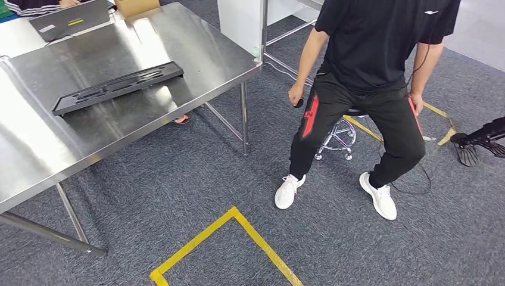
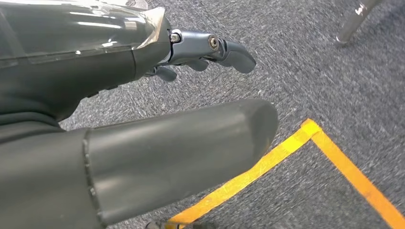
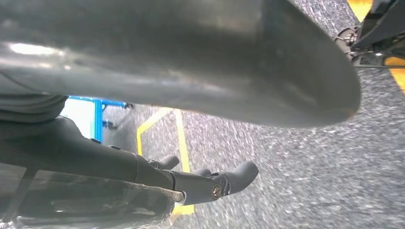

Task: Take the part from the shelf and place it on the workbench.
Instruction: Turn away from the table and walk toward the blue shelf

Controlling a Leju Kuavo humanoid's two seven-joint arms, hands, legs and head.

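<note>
Fingers (image 2: 229,50) on my left hand (image 2: 157,129) and right hand (image 3: 191,143) hang apart, holding nothing; black tray (image 1: 118,87) lies on the table (image 1: 196,65).

No readable text, label, brand or number anywhere.

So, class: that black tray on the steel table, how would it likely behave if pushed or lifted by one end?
The black tray lies flat, long and low, so it would probably slide rather than tip or roll. The steel table looks polished, so it may slip easily. It looks straight-edged, likely stiff, though its weight cannot be told.
</note>
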